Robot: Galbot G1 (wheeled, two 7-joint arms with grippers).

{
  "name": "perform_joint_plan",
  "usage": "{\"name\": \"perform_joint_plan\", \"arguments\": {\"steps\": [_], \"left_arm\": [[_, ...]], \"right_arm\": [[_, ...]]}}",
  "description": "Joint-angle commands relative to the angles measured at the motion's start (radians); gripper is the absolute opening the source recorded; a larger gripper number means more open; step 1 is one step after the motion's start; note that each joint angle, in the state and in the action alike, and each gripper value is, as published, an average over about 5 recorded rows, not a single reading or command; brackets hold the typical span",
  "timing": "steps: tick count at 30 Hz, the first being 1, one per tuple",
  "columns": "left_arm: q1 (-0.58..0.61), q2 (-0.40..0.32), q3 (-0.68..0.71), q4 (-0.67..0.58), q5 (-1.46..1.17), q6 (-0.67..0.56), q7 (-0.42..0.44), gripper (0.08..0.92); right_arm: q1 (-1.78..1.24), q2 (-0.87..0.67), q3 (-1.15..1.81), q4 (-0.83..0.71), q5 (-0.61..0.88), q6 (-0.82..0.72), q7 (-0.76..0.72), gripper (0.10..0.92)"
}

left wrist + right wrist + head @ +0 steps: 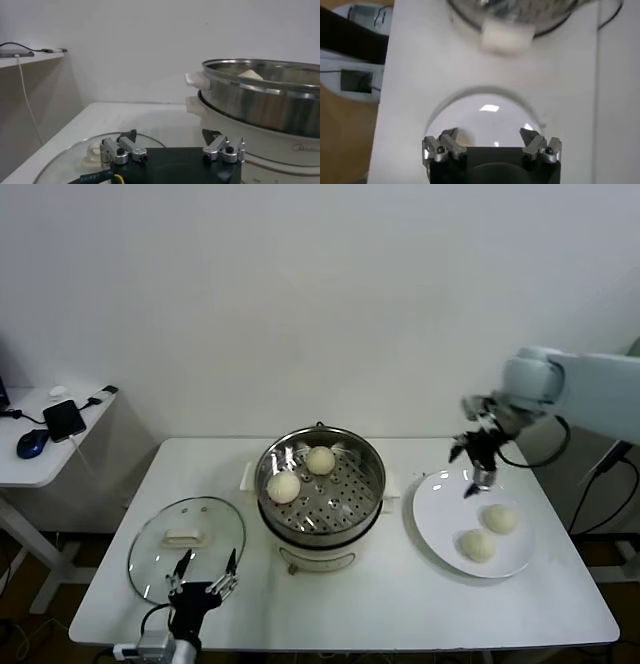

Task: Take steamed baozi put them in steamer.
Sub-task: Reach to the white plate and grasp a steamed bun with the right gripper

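There were four steamed baozi — two in the one steamer, two on the one white plate. One glass lid lay on the table — and two grippers showed.

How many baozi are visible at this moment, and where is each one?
4. Two baozi sit in the steamer: one at the back, one on its left side. Two more lie on the white plate: one farther back, one nearer the front. None appear hidden.
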Motion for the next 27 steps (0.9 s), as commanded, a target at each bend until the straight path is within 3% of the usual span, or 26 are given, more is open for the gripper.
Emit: {"name": "perform_joint_plan", "arguments": {"steps": [1,11,27], "left_arm": [[0.002,-0.005,0.001,-0.002,0.013,0.001,0.000,0.823],[0.012,-0.008,-0.003,-0.001,0.014,-0.005,-0.004,0.823],[0.007,-0.001,-0.001,0.003,0.011,-0.005,-0.007,0.823]], "right_arm": [[-0.413,-0.213,0.284,-0.024,-0.250,-0.002,0.024,0.823],[-0.595,-0.126,0.437,-0.092,-0.299,-0.072,0.105,0.823],[-0.586,-0.070,0.461,-0.109,-0.235,-0.100,0.140,0.816]]}}
